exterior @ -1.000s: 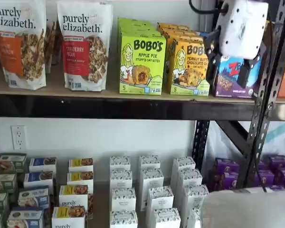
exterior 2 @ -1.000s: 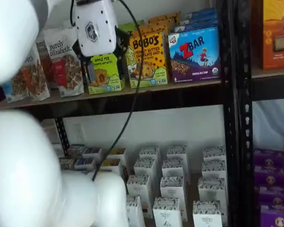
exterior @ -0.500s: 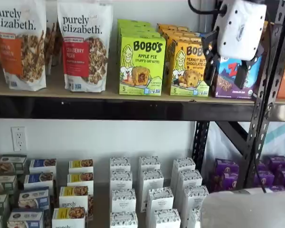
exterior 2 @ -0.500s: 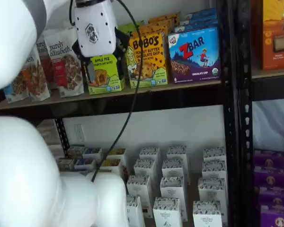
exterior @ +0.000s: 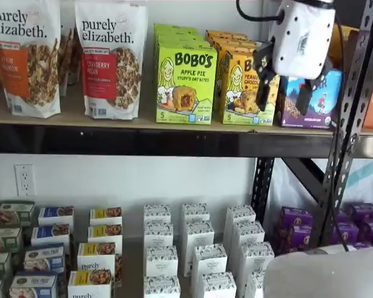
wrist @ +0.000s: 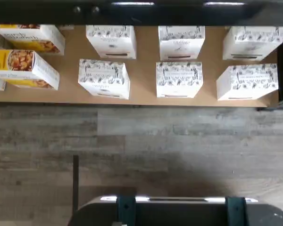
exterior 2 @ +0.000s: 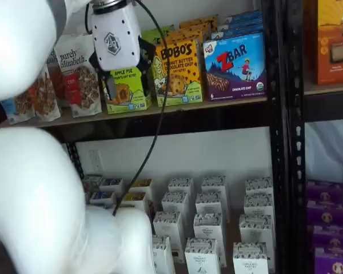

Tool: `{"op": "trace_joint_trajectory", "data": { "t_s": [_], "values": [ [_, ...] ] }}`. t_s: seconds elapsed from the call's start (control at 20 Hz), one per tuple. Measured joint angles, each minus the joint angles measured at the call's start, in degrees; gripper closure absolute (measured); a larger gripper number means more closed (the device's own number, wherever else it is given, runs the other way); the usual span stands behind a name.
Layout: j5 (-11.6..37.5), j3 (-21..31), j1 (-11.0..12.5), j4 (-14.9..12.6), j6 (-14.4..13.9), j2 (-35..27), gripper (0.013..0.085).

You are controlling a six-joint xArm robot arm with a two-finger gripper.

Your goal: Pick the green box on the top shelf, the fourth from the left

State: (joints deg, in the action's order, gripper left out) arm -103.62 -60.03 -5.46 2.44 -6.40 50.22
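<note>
Target item: the green box (exterior: pixel 185 82), a lime Bobo's Apple Pie carton, upright at the front of its row on the top shelf (exterior: pixel 143 141); more green cartons stand behind it. Untouched.
Left neighbour: Purely Elizabeth cranberry pecan pouch (exterior: pixel 111 59), just beside the carton.
Right neighbour: yellow-orange Bobo's peanut butter chocolate chip box (exterior: pixel 245 87), standing close, only a narrow gap between.
Further right: ZBar box (exterior 2: pixel 235 65), blue-purple, same board.
Gripper: gripper (exterior: pixel 283 93), white body with black fingers pointing down, in the air in front of the shelf; a shelf view sets it before the yellow-orange and ZBar boxes, the other before the green carton (exterior 2: pixel 126 88).
Fingers: spread wide with a clear gap, holding nothing.
Lower level: small white cartons (wrist: pixel 179 79) in rows on a pale board, seen in the wrist view above grey plank flooring.
Stage, as judged: approach only; lining up and reaching in remain.
Risk, wrong pick: closing on the yellow-orange box if the sideways alignment is off.
Risk, collision: a wide-set finger catching a neighbour and tipping it, given the tight spacing.
Risk, cable: the black cable (exterior 2: pixel 157 123) hanging across the shelf front could snag.
</note>
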Motion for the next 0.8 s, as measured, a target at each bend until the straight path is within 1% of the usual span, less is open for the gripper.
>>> {"op": "trace_joint_trajectory", "data": {
  "t_s": [0.2,0.35,0.55,0.7,0.75,0.8],
  "values": [
    [1.34,-1.32,-2.64,-0.76,-2.38,-2.63,0.013],
    [2.63,-2.17,-3.4,0.31,-3.37,-4.42,0.013],
    [3.82,-3.66,-5.01,0.68,-4.98,-7.11,0.013],
    [5.25,-4.68,-8.09,-2.2,-7.45,-8.87,0.013],
    [5.15,-5.51,-8.58,-2.36,-7.95,-9.91,0.013],
    [5.4,-6.01,-8.64,-1.9,-8.11,-10.6,0.013]
  ]
}}
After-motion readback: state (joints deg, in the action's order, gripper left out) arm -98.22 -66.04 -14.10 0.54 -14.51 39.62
